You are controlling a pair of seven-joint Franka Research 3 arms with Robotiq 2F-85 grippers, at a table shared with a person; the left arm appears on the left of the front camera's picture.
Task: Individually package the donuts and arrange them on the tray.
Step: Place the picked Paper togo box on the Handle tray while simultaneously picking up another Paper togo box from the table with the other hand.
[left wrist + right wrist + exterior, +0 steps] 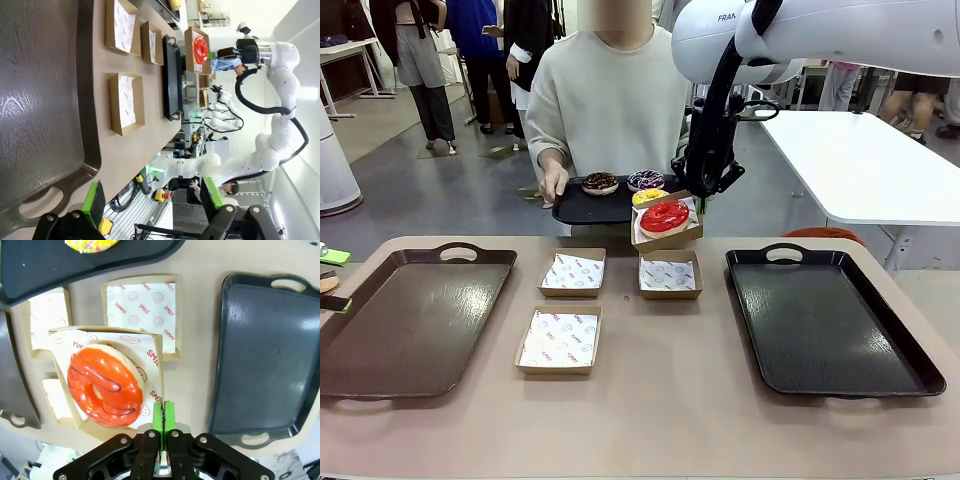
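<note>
Donuts sit in two places at this moment. The red donut lies in a small cardboard box lined with printed paper, and that box is up in the air, tilted, above the far middle of the table. The right gripper has it by one side wall: its green pads are pressed tight together on the rim and the paper liner, with the donut just beside them. The other three rest on a black serving tray that a person across the table holds by its edge with one hand: the chocolate donut nearest that hand, the purple-and-white iced donut next to it, and the yellow donut at the end close to the lifted box. Three more paper-lined boxes lie flat and empty on the tabletop: a far left box, a far right box directly below the raised one, and a near box. A brown tray lies at the robot's left and a dark tray at its right, both bare. The left gripper hangs near the handle end of the brown tray with its fingers spread wide and nothing between them.
</note>
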